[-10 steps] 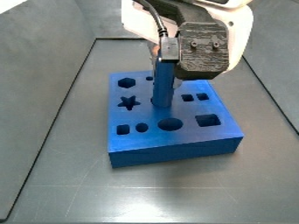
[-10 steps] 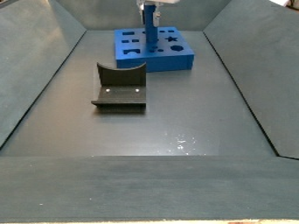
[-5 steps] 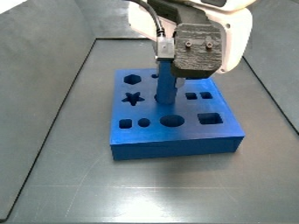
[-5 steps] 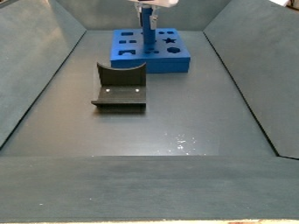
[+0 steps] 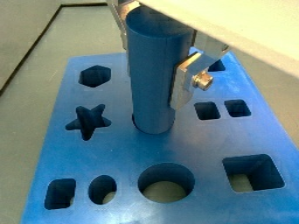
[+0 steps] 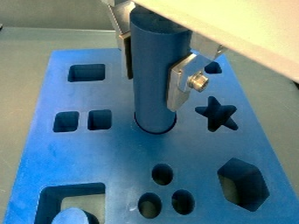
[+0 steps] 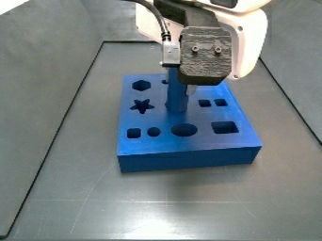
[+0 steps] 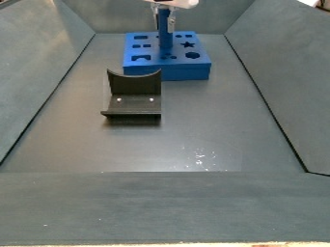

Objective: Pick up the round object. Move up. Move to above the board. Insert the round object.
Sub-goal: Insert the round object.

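Blue on blue — the round object (image 5: pixel 156 74) stands upright, clamped between the gripper (image 5: pixel 162 61) fingers (image 6: pixel 181 80), its foot in the board (image 7: pixel 189 151) middle, the dark fixture (image 8: pixel 130 96) nearer on the grey floor (image 8: pixel 180 135).

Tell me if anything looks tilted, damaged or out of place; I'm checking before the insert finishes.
Nothing stands out. The gripper holds the round object upright, its lower end in a central hole of the board. The fixture stands apart, on the floor.
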